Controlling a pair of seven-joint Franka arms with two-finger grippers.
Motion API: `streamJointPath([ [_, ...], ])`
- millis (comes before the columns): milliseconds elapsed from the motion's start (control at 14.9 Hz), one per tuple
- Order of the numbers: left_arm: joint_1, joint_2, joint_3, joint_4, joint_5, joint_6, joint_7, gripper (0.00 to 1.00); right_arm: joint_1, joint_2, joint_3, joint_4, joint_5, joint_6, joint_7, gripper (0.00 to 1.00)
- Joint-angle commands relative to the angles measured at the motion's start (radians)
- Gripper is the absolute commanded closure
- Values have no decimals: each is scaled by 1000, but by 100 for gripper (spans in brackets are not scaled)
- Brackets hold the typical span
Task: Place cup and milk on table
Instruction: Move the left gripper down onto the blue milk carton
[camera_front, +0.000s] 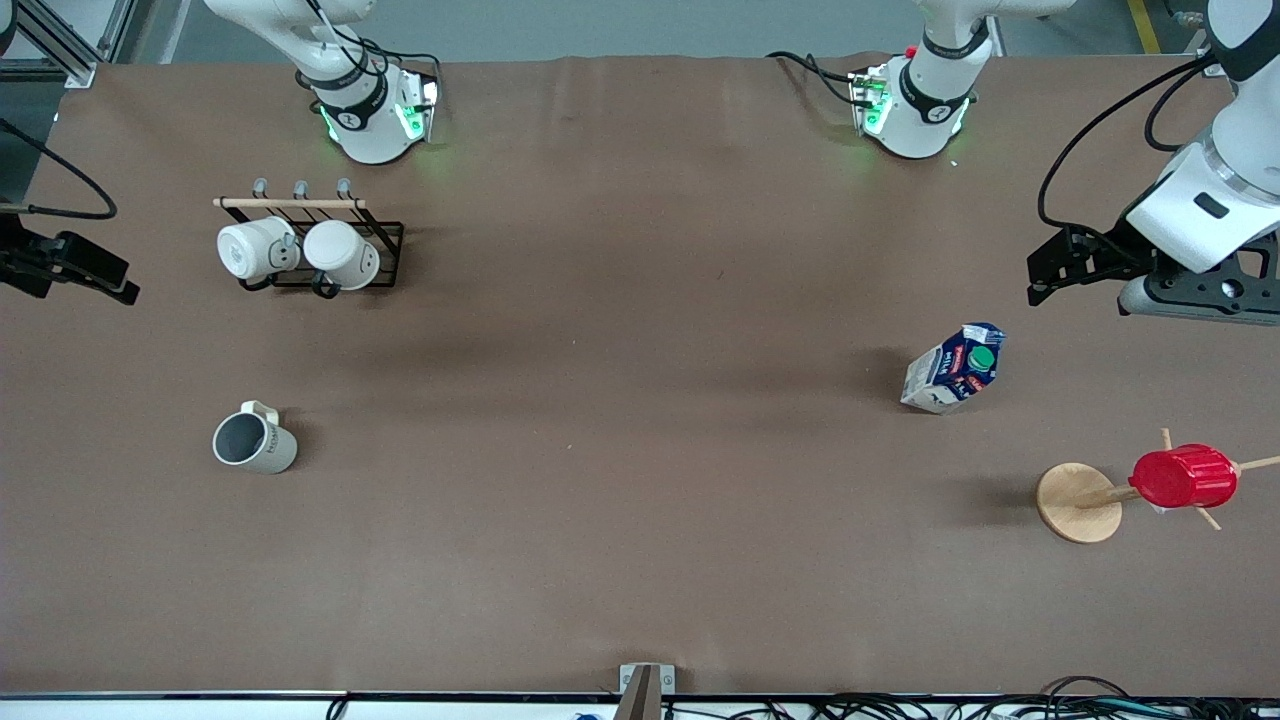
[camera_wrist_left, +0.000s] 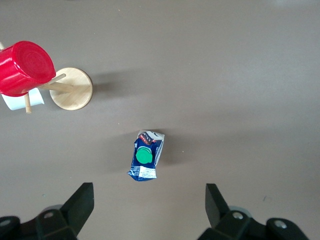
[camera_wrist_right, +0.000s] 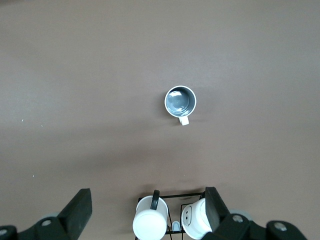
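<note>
The cream-beige cup (camera_front: 254, 441) stands upright on the brown table (camera_front: 640, 300) toward the right arm's end, its dark grey inside showing. It also shows in the right wrist view (camera_wrist_right: 180, 101). The white-and-blue milk (camera_front: 953, 368) with a green cap stands on the table toward the left arm's end and shows in the left wrist view (camera_wrist_left: 145, 156). My left gripper (camera_front: 1045, 278) hangs open and empty over the table's end, apart from the milk; its own view (camera_wrist_left: 148, 202) shows the jaws spread wide. My right gripper (camera_front: 120, 282) hangs open and empty over the other end (camera_wrist_right: 145, 205).
A black wire rack (camera_front: 385, 250) holds two whiter mugs (camera_front: 255, 248) (camera_front: 343, 254), farther from the front camera than the cup. A red ribbed cup (camera_front: 1183, 476) hangs on a wooden peg stand (camera_front: 1078, 502), nearer to the camera than the milk.
</note>
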Motion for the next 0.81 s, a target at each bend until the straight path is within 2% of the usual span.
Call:
streamJointPath([
  [0,7,-10,-10,-7,-7,-8,-7,2,-3,-8,1,-10,0,7,-11,0],
  [336,12,-1,-9,-6,-7,-8,-11,2,-3,-8,1,-10,0,5,-11,0],
  [738,29,69,-1,-9,-3,29,9,2,-5,-8,1,-10,0,5,-11,0],
])
